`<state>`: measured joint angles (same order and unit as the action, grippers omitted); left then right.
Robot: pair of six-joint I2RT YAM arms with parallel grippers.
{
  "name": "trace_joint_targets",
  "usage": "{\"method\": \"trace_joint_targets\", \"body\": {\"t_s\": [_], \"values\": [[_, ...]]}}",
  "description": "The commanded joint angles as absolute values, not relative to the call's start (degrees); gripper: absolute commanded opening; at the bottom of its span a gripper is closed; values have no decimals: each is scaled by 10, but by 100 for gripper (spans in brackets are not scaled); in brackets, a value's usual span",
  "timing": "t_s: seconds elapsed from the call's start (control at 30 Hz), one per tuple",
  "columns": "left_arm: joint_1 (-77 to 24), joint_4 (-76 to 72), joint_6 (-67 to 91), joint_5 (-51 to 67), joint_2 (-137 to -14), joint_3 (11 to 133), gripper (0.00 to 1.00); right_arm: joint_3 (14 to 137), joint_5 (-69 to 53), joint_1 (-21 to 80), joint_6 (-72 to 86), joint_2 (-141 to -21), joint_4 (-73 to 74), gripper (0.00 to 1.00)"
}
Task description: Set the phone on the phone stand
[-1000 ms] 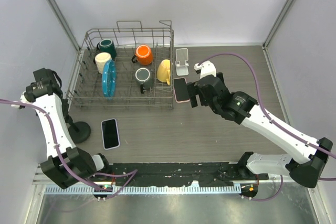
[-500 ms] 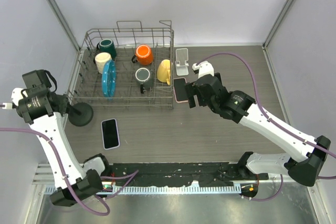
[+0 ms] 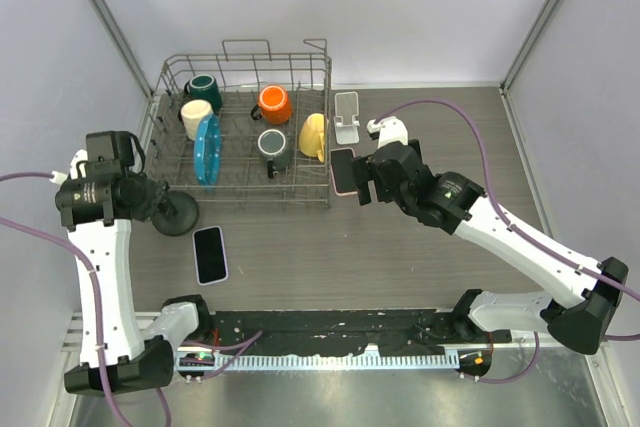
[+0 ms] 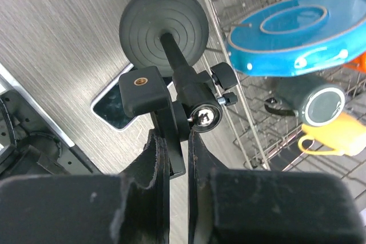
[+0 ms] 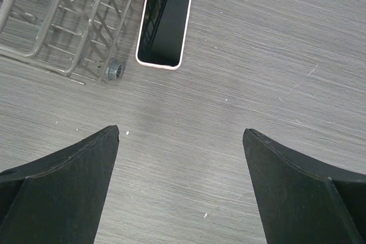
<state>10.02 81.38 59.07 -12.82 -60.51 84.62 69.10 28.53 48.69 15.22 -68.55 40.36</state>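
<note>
left gripper (image 4: pixel 178 146) is clamped on the black stand (image 4: pixel 164 30). right gripper (image 5: pixel 180 131) is spread wide and empty; the pink phone (image 5: pixel 164 21) lies flat at 11 o'clock beyond it, long axis 12-to-6, beside the rack (image 5: pixel 114 71), nearer this arm.

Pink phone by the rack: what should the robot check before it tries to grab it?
1. The right fingers are open: ok.
2. The pink phone lies flat, screen up, nothing on it: ok.
3. The right fingers straddle the phone: not ok, it lies ahead of them.
4. Room on the dish rack side: cannot tell, the rack sits close.
5. The white stand is empty: ok.
6. The left fingers are shut on the black stand, away from the phone: ok.
</note>
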Motion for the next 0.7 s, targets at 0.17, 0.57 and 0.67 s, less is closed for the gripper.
{"method": "trace_joint_targets", "body": {"t_s": [0.17,0.57,0.67], "values": [[54,859,593,-182,-592,845,0,707,265,489,191,-702,382,95],[54,914,599,-285,-548,909,0,740,251,489,173,-729,388,95],[54,889,571,-238,-540,888,0,746,248,490,168,-735,389,95]]}}
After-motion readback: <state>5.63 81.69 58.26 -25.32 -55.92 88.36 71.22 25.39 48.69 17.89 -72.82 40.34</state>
